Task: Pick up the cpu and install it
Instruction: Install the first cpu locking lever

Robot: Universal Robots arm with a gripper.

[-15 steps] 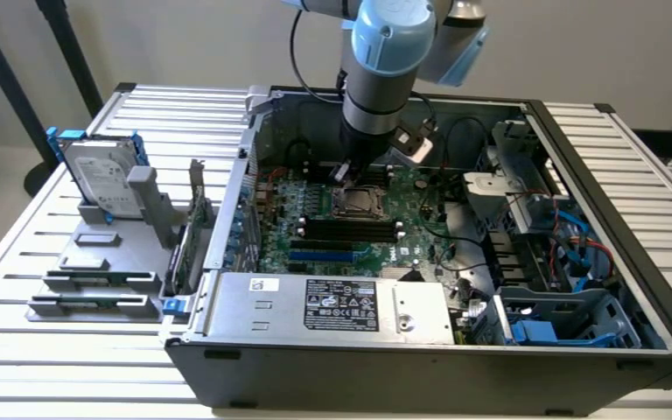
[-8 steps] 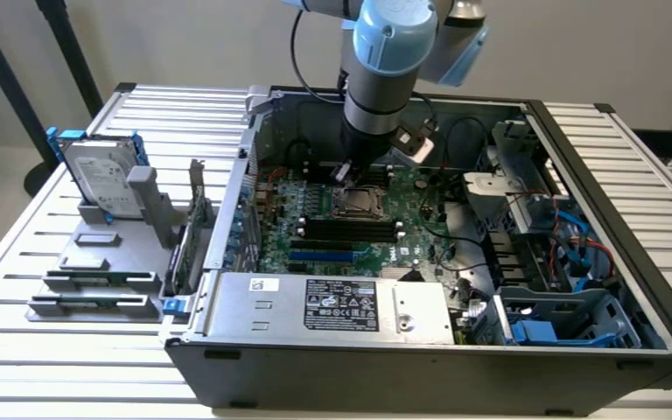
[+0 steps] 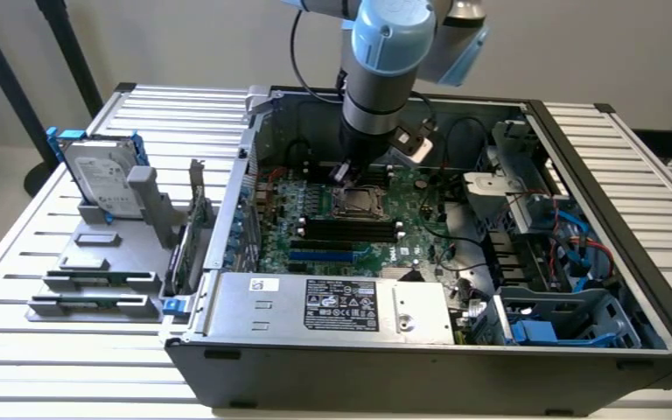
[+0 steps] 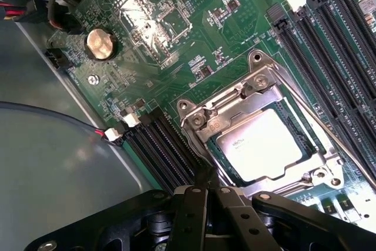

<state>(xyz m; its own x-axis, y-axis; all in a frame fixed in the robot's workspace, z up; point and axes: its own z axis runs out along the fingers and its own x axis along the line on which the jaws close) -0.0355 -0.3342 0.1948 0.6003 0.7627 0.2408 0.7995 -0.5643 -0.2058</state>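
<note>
The cpu lies flat in its socket on the green motherboard, silver top up, with the socket's metal frame around it. The jaws are drawn together and hold nothing. In the wrist view their black tips come together just beside one edge of the frame, off the chip itself; whether they touch the board cannot be told. In the exterior view the cpu sits near the middle of the open computer case, and the arm comes down on it from above, its end just on the far side of the socket. The wrist view gives the fine detail: the frame's screws, the long black memory slots on either side of the socket, and a round coin battery well apart from it. The exterior view gives the wider scene: the grey power supply at the case's near edge, the slatted table under everything, and a hard drive upright in a blue bracket on a stand at the exterior view's left.
</note>
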